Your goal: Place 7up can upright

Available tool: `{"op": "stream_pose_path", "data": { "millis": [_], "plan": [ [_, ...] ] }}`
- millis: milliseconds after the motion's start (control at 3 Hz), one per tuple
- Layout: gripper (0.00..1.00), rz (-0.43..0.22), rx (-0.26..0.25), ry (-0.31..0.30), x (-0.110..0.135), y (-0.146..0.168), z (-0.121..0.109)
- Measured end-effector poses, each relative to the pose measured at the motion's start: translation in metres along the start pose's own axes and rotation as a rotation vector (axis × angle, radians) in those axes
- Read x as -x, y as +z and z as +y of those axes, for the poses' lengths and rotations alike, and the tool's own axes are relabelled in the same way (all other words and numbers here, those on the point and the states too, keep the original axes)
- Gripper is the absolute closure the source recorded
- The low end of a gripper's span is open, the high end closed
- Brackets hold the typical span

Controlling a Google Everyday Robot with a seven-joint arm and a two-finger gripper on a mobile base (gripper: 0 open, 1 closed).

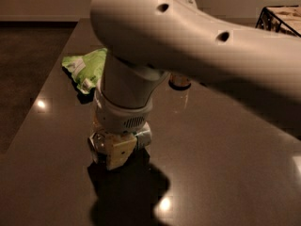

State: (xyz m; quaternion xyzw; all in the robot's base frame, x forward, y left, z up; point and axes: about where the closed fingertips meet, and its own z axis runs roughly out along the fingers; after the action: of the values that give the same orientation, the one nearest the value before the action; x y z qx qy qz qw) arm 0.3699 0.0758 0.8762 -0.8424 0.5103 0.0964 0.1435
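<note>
My gripper [116,150] points straight down and sits low on the dark table [225,173], left of the middle, under the big white arm [188,36]. A small silver-white rounded piece [144,136] shows at the gripper's right side. It looks like part of the 7up can, but the wrist hides most of it. I cannot tell whether it stands upright or lies on its side.
A light green snack bag [87,69] lies on the table behind and left of the gripper. A gold-brown can [179,82] stands behind the arm, mostly hidden. A dark wire basket [282,18] is at the far right back. The table's left edge runs well left of the gripper.
</note>
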Motion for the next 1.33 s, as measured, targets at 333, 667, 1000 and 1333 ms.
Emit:
{"op": "stream_pose_path", "data": {
  "millis": [333,667,1000,1333],
  "plan": [
    [1.00,-0.143,-0.039,0.031,-0.013,-0.017,-0.023],
    [1.00,-0.295,-0.093,0.059,-0.018,-0.027,-0.042],
    [1.00,-0.480,-0.191,0.113,-0.011,-0.034,-0.059],
    [1.00,-0.566,-0.242,0.140,-0.003,-0.036,-0.069]
  ]
}}
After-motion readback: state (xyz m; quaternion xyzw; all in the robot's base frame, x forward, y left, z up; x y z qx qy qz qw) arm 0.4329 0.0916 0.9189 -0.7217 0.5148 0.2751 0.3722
